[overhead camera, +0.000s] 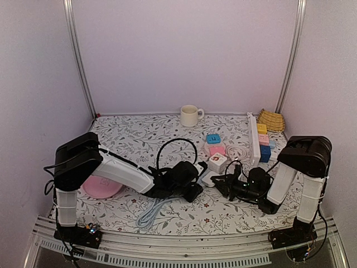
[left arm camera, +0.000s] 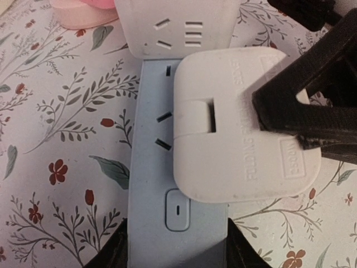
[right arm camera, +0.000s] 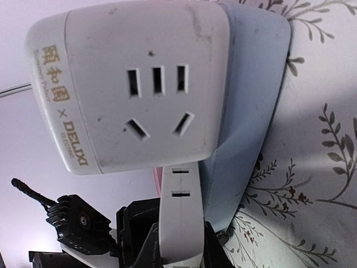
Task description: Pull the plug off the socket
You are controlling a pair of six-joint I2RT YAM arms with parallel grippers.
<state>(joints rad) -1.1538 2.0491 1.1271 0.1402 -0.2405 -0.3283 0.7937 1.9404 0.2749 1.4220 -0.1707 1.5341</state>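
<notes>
Flowery table (overhead camera: 128, 134): left gripper (left arm camera: 175, 252) pinned the pale blue power strip (left arm camera: 148, 184) down so right gripper (right arm camera: 178, 245), squeezing the white square plug (left arm camera: 220, 164), could pull.

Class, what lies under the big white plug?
A pale blue power strip, with its switch and three slots showing. The plug hides its own pins.

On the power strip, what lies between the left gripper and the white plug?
Only the power strip's switch button sits between the left gripper and the white plug; the left wrist view shows it.
</notes>
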